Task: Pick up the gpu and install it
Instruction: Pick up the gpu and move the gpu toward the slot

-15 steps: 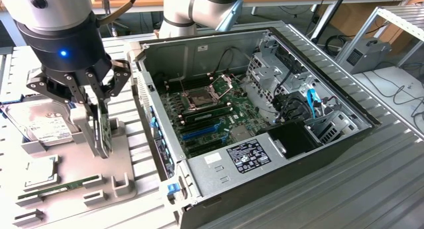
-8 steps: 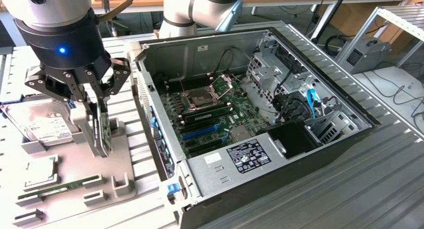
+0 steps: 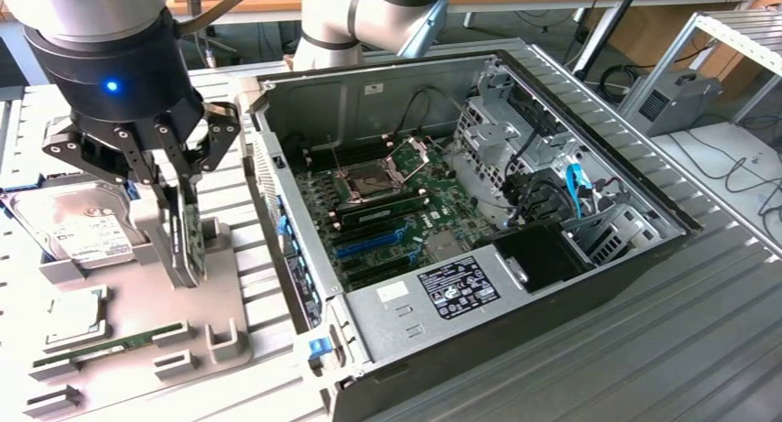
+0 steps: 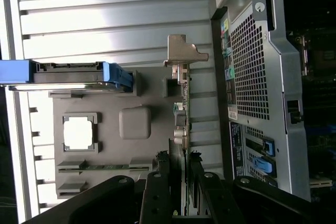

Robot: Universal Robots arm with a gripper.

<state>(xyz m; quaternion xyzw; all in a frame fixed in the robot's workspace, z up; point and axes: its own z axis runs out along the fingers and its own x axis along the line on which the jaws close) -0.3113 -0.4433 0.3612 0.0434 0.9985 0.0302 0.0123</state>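
The gpu (image 3: 186, 243) is a thin dark card standing on edge in a slot of the grey holder tray (image 3: 233, 298) at the exterior view's left. My gripper (image 3: 181, 211) reaches down over it, with a finger on each flat side, opening around the card. The wrist view sees the gpu (image 4: 182, 108) edge-on, its silvery bracket (image 4: 181, 53) at the far end, and my gripper (image 4: 182, 177) opening around the near part with its black fingers (image 4: 160, 187). The card's lower edge still sits at the holder.
The open computer case (image 3: 635, 211) lies beside the tray, with its motherboard (image 3: 404, 211) and blue slots (image 3: 366, 243) exposed. Also on the tray are a hard drive (image 3: 73, 225), a processor (image 3: 76, 317) and a green memory stick (image 3: 110, 344). The case's perforated rear panel (image 4: 252, 77) is close to the card.
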